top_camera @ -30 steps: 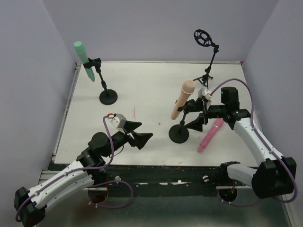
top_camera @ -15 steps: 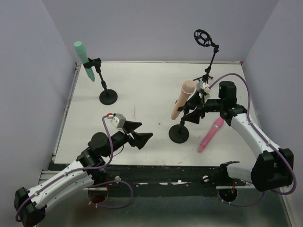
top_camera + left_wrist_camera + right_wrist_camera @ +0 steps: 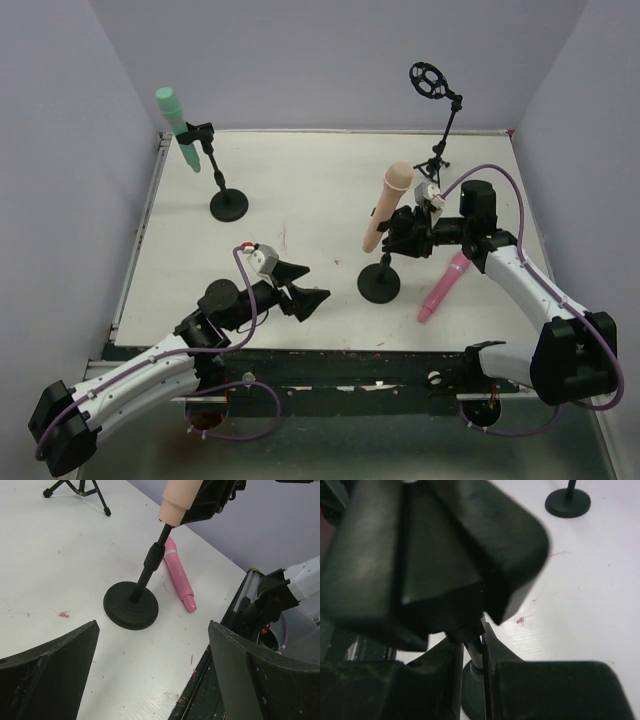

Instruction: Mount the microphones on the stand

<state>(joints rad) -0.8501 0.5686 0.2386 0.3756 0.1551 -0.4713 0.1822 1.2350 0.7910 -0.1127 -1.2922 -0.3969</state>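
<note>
Now: right gripper [image 3: 398, 240] clenched on stand [image 3: 380, 284] stem just below peach mic [image 3: 388, 205], likely steadying it while mic sits tilted on top. Left gripper [image 3: 312, 283] spread wide, empty, hovering near front edge. Pink mic [image 3: 445, 285] flat on table [image 3: 300, 200] beside stand base, unattached; green mic [image 3: 177, 128] already mounted far left.

The top external camera is fixed above and behind the arm bases. It looks down and forward over the whole desk [image 3: 300, 190] from a distance. The left wrist camera sits well above the desk surface, facing the right side between its own fingers [image 3: 50, 680]. It shares the centre stand [image 3: 131, 607] and the pink microphone [image 3: 179, 577] with the top view. The right wrist camera sits very close to the centre stand, so blurred dark parts fill most of its view. It faces far left and shares the far round stand base [image 3: 567, 502] with the top view.
</note>
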